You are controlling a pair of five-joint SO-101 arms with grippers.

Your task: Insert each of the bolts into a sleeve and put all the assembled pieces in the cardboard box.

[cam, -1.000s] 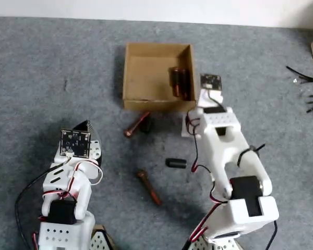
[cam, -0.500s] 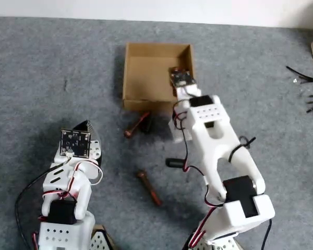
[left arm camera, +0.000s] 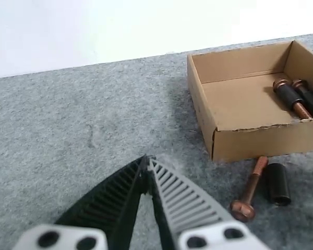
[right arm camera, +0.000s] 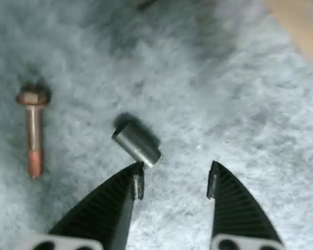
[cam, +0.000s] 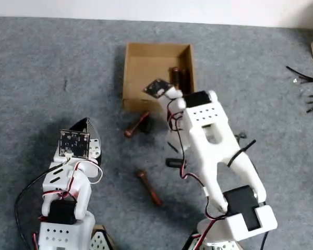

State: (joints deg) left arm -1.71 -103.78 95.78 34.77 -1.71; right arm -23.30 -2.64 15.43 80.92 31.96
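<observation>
Right pincer [right arm camera: 175, 179] spread wide above carpet [right arm camera: 240, 104]; sleeve [right arm camera: 137, 143] near one fingertip; bolt [right arm camera: 33, 130] apart.

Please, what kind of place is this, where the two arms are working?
Probably a small robotics test bench rather than a factory. The grey felt table stands by a plain white wall; the right arm shows bare red wires, and a cardboard box holds sleeved bolts.

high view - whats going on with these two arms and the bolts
Two assembled pieces lie in the cardboard box. The right gripper, open and empty, hangs close to a loose sleeve, with a bolt lying apart from it. The left gripper is shut, holding nothing, off to the side.
</observation>
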